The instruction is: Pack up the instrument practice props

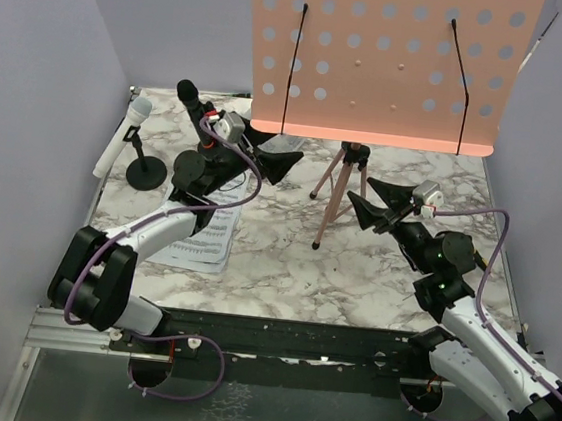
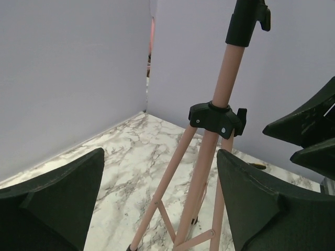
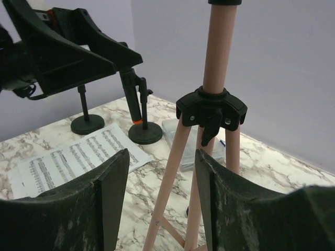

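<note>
**Item 1, music-sheet board** (image 1: 387, 61): pink and perforated, upright at the far side of the tabletop (image 1: 285, 271). Two thin black page-retainer arms lie across its face. It is carried on thin pink tripod legs (image 1: 329, 211), which are spread on the marble near the centre.

**Item 2, sheet-music pages** (image 1: 203, 238): white printed pages lying flat at the left, partly under the left arm.

**Item 3, black microphone** (image 1: 188, 94): stands roughly upright at the far left, with an orange band near its lower end (seen from the right wrist).

**Item 4, white microphone** (image 1: 129, 124): tilted, close to the left wall, with its head uppermost.

**Item 5, mic holders** (image 1: 146, 173): two, black and round-based, side by side at the left just beyond the pages.

**Item 6, clear plastic box** (image 3: 175, 130): rests on the marble beyond the tripod, near the black microphone's base.

**Left end effector** (image 1: 284, 163): jaws spread wide and holding nothing. It sits just left of the tripod, whose shaft and black collar (image 2: 217, 117) stand ahead of it.

**Right end effector** (image 1: 367, 202): jaws parted moderately with nothing clamped. It sits just right of the tripod and faces the left one. A pink leg shows in the gap between its fingers (image 3: 104, 198), clear of both (whether the leg is inside the gap or beyond it cannot be told).
</note>
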Motion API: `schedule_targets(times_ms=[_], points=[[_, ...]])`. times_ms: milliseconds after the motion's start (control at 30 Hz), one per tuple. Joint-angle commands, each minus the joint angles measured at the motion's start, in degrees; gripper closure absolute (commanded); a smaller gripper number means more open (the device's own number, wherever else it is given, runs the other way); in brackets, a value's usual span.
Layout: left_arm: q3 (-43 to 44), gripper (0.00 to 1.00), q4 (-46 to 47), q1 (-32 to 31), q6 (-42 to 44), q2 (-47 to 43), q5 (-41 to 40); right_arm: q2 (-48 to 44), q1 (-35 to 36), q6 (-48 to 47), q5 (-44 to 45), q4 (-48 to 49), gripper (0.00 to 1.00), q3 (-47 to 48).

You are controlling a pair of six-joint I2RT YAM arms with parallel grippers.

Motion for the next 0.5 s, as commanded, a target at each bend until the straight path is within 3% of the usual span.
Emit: schedule_targets(times_ms=[0, 133, 267, 467], points=[[6.2, 0.12, 4.7, 2.6, -5.7, 6.2, 14.3, -0.7, -0.1, 0.3, -3.2, 0.3, 0.42, -0.3], [13.8, 0.14, 8.6, 3.6, -12.1, 13.8, 19.2, -1.2, -0.1, -0.3, -4.6, -1.2, 0.42, 0.0], [19.6, 0.16, 23.2, 5.1, -25.0, 22.3, 21.6, -2.3, -0.1, -0.9, -5.7, -3.0, 0.42, 0.3], [31.5, 0.19, 37.6, 5.1, -43.5, 34.2, 25.5, -3.8, -0.1, -1.6, -5.8, -6.2, 0.42, 0.5]])
